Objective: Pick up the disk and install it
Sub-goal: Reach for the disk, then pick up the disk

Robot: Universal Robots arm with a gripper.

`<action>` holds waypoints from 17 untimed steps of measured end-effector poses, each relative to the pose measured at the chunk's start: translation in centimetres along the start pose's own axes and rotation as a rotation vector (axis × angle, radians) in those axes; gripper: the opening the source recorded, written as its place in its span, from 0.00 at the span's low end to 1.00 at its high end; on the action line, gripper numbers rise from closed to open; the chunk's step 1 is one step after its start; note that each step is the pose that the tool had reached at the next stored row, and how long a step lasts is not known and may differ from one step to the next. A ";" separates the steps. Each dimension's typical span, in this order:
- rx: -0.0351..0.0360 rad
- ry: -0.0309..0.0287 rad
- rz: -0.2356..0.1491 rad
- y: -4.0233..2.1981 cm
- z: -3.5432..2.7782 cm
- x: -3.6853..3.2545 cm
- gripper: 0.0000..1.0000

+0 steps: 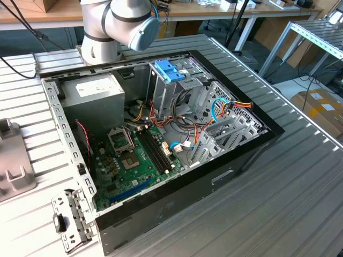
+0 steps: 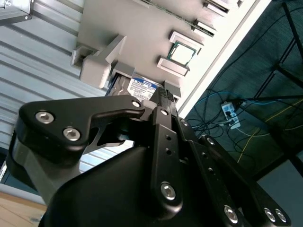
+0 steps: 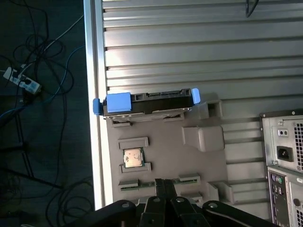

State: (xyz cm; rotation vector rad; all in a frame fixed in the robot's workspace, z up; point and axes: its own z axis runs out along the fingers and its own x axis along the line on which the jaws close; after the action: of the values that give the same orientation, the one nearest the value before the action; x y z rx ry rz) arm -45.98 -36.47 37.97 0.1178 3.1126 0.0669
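On the grey fixture plate [image 3: 165, 146], at the end farthest from the gripper [image 3: 164, 182], the disk [image 3: 147, 101] was seen standing on its long edge in a slot. Its light-blue frame showed at both ends in the first wrist view, and one end lay beside the edge of the ribbed metal table [image 3: 189, 47]. A square processor chip [image 3: 133, 157] was seated in a recess of the same plate, between the disk and the gripper. The gripper's fingers were seen pressed together with nothing held between them, above the plate and apart from the disk. In the second wrist view the disk's white label [image 2: 142, 87] was seen just behind the black fingertips [image 2: 163, 97]. In the exterior view an open computer case [image 1: 161, 134] was shown lying on the table. A grey power supply box [image 1: 94, 93] was set inside it at the exterior view's left, and a drive cage with blue tabs [image 1: 171, 75] toward the far wall.
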 end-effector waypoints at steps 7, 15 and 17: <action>-0.0001 -0.0001 0.000 0.07 0.00 0.00 0.11; -0.0001 0.0000 -0.001 0.10 0.00 0.01 0.11; -0.0002 0.0003 -0.006 0.10 0.00 0.01 0.11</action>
State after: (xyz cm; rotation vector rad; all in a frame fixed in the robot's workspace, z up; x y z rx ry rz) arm -45.97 -36.37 37.97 0.1078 3.1131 0.0670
